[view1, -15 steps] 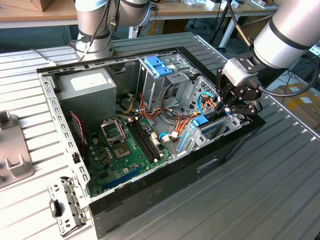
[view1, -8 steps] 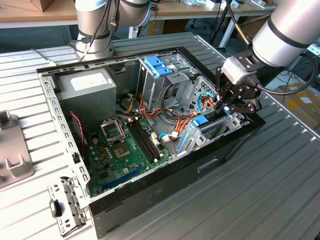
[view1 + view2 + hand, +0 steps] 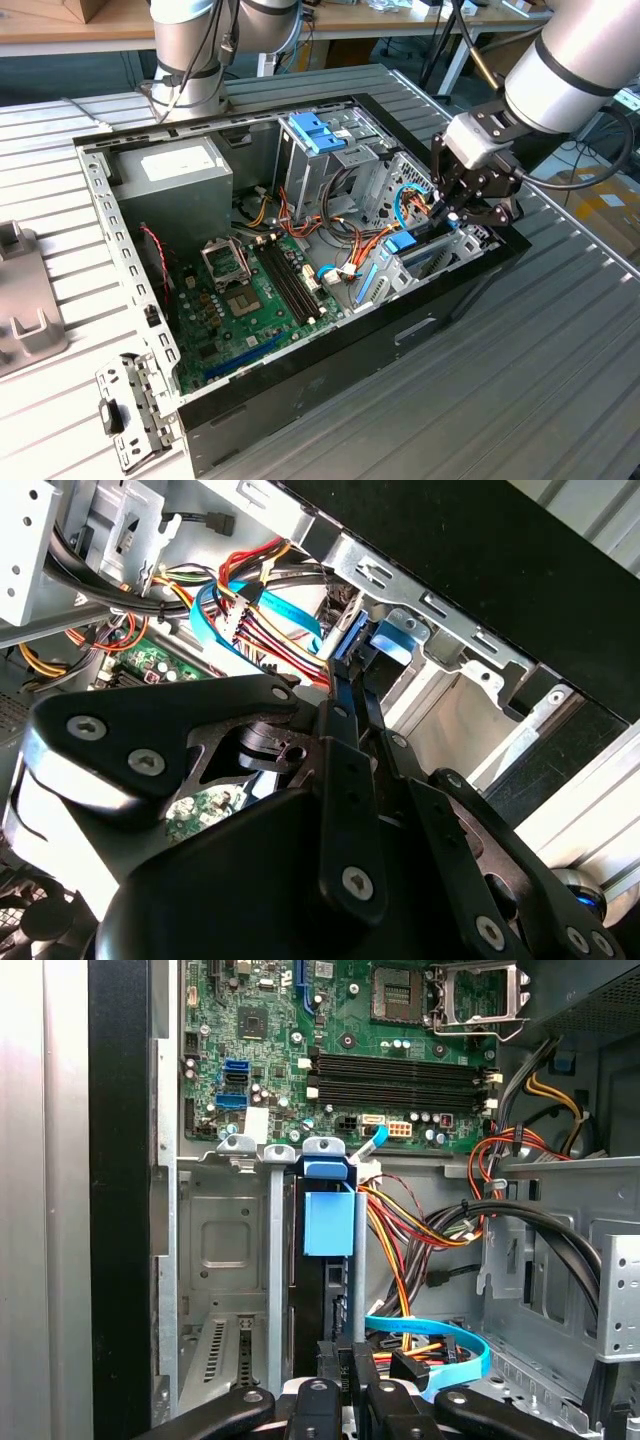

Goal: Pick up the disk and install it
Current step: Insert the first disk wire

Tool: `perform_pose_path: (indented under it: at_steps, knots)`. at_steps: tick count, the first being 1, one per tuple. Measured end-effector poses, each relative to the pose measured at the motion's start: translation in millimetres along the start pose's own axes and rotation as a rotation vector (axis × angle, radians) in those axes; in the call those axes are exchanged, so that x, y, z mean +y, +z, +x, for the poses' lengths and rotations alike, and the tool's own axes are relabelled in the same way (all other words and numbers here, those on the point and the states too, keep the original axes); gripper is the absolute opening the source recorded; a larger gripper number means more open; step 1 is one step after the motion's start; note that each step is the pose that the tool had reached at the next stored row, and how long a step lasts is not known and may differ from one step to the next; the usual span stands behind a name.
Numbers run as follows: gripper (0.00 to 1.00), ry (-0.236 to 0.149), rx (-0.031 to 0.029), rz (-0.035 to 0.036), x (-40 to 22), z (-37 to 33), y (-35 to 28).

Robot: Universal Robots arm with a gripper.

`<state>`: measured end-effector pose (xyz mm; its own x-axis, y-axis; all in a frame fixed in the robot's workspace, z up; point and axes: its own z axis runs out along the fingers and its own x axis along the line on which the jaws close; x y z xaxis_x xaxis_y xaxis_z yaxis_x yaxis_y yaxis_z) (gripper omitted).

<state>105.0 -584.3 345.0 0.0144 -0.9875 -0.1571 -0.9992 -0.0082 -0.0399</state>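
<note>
tool [image 3: 452, 215]: fingers together, clamped on the disk's edge | disk [image 3: 328, 1222]: upright in the drive bay [image 3: 225, 1260], blue frame showing | computer case [image 3: 330, 350]: open on the counter [image 3: 520, 400]

A ribbed grey metal tabletop [image 3: 560, 380] fills the frame's lower right. Wooden workbenches [image 3: 60, 30] and dangling cables [image 3: 440, 45] line the top edge.
</note>
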Motion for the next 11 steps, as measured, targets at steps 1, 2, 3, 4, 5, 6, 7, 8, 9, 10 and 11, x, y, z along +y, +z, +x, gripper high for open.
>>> perform_pose_path:
  at_steps: [1, 2, 3, 4, 5, 6, 7, 8, 9, 10, 11]
  knots:
    - [0.16, 0.0, -0.0002, 0.0, 0.4, 0.3, 0.0]
    - [0.16, 0.0, -0.0001, 0.0, 1.0, 0.8, -0.1]
    - [0.16, 0.0, 0.0, 0.0, 1.0, 0.8, -0.2]
    - [0.16, 0.0, -0.0001, -0.0001, 1.1, 0.8, -0.2]
    - [0.16, 0.0, -0.0001, 0.0001, 1.2, 0.9, 0.2]
    - [0.16, 0.001, 0.0, 0.0001, 1.2, 1.0, 0.6]
    - [0.16, 0.001, 0.0, 0.0001, 1.2, 1.1, 1.0]
    - [0.16, 0.002, 0.0001, 0.0002, 1.2, 1.2, 1.7]
    - [0.16, 0.002, 0.0, 0.0003, 1.3, 1.3, 2.1]
    - [0.16, 0.003, 0.0003, 0.0004, 1.3, 1.3, 2.5]
    - [0.16, 0.003, 0.0004, 0.0004, 1.3, 1.4, 2.7]
